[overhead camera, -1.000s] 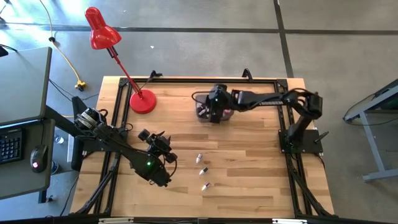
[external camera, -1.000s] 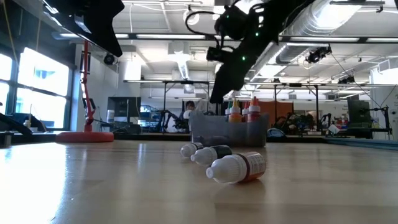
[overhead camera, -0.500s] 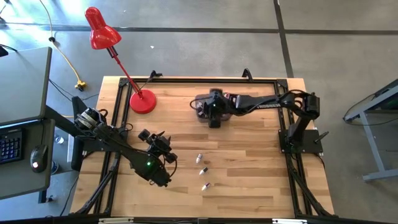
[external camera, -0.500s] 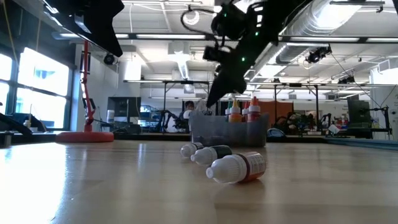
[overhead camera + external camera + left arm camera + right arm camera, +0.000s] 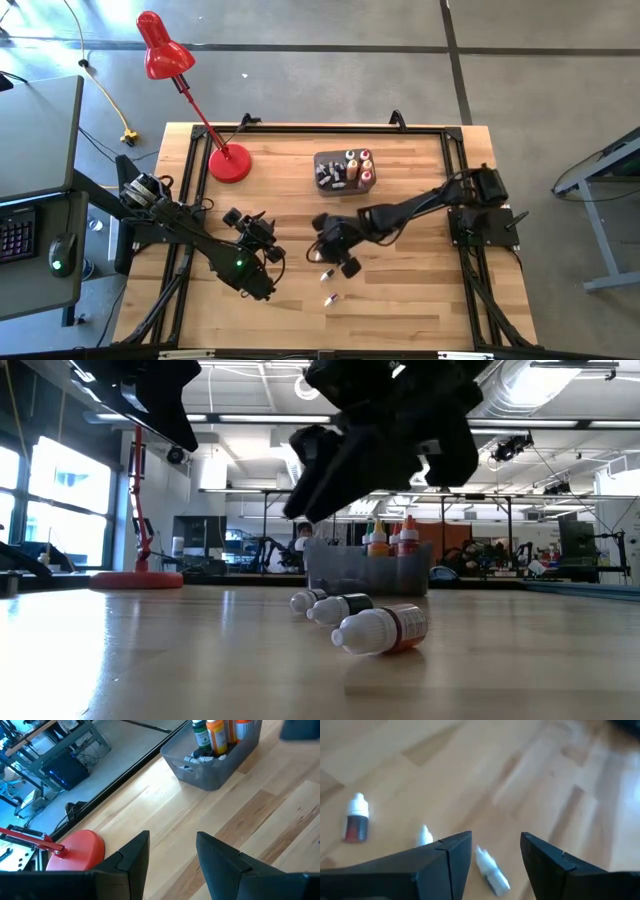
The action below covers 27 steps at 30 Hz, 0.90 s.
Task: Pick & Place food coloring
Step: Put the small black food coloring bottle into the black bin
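1. Two dark arms work over the pale wooden tabletop (image 5: 400, 290). The right claw (image 5: 337, 252) hovers above the loose bottles with its fingers spread and nothing between them. The left claw (image 5: 258, 232) waits near the tabletop's left side, also spread and empty.
2. One tall red desk lamp (image 5: 228, 163) stands at the far left corner, well apart from the work.
3. One dark grey rectangular plastic tub (image 5: 345, 169) sits near the far edge and holds several upright food coloring bottles (image 5: 352, 166).
4. Three tiny squeeze bottles with white pointed caps (image 5: 329, 274) lie on their sides in a loose row near the middle of the tabletop, just beside the right claw.
5. Handling, as a judgement: these bottles look light, smooth and round, so they may roll or squirt free. Closing across the middle of the body seems safest, not on the tapering cap.
6. Only the low view shows the nearest bottle's red-banded label (image 5: 381, 629). Only the right wrist view shows one bottle (image 5: 491, 871) lying almost between that claw's fingers (image 5: 447, 857).
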### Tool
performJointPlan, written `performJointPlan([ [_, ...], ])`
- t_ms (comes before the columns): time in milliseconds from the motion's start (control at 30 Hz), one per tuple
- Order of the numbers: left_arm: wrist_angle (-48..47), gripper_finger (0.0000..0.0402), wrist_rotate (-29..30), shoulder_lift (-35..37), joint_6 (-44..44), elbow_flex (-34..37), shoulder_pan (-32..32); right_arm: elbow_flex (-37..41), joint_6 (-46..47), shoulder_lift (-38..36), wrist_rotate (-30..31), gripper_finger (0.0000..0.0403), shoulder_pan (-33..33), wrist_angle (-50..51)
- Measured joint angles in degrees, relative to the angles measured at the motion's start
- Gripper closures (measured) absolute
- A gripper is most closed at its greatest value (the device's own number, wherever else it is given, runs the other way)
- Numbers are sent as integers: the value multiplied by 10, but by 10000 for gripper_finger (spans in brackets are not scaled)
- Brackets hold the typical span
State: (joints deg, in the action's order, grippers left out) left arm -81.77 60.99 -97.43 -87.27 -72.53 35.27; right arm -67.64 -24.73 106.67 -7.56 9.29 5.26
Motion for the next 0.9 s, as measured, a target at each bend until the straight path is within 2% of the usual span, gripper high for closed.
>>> performJointPlan([
  [200, -2, 244, 3, 0, 0, 0, 0, 0, -23, 34, -94, 239, 2, -39],
  [433, -1, 244, 8, 0, 0, 0, 0, 0, -23, 76, -57, 239, -20, -39],
  [800, 1, 244, 6, 0, 0, 0, 0, -3, -21, 126, -71, 241, -56, -31],
  [900, 1, 244, 6, 0, 0, 0, 0, -3, 9, 126, -66, 251, -54, -29],
])
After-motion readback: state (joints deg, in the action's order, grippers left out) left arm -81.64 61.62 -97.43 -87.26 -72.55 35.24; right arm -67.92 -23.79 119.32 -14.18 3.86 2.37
